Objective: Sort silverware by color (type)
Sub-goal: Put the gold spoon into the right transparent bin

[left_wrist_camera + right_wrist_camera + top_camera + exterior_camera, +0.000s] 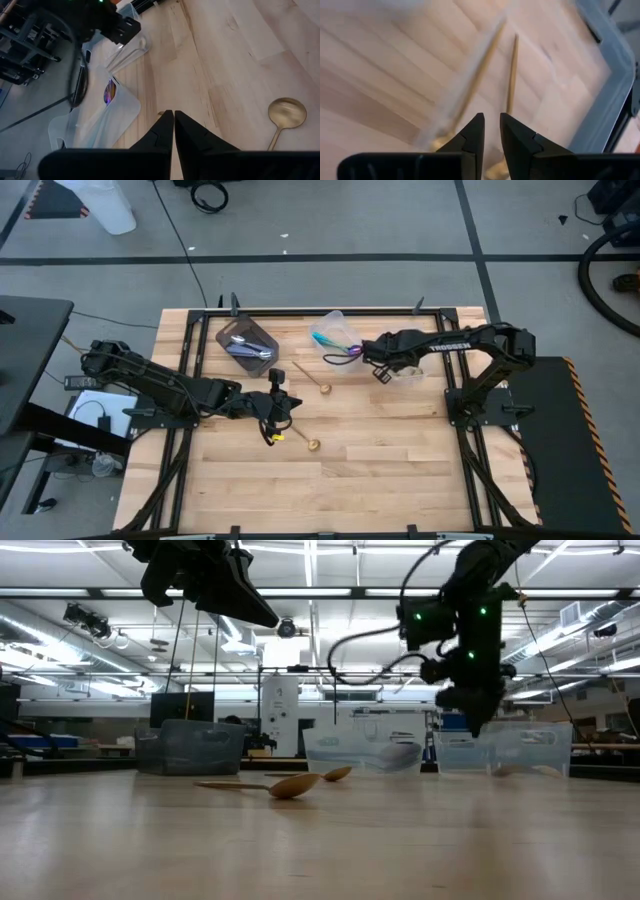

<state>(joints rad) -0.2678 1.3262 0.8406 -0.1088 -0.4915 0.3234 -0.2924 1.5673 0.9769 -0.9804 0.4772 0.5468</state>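
Light wooden boards make up the tabletop (400,470), which sits in a big room with bright lamps on the ceiling. Near the far edge stand three plastic tubs. One dark see-through tub (247,343) holds shiny silver metal spoons (243,346). Beside it, a clear tub (335,335) holds blue-purple spoons with teal handles (338,342). Another clear tub (408,370) is next to that one, partly hidden under the right arm.

Two slim gold spoons lie on the bare wood. One gold spoon (311,376) rests between the dark tub and the middle of the boards. The other gold spoon (298,439) lies closer to the front, just beside the left arm's tip.

The left claw (173,120) hangs over the wood near that second gold spoon, and its two fingers are pressed together with nothing between them. The right claw (491,125) hangs above the second clear tub. Its fingers stand a little apart and hold nothing. Thin gold handles (511,75) show below it.
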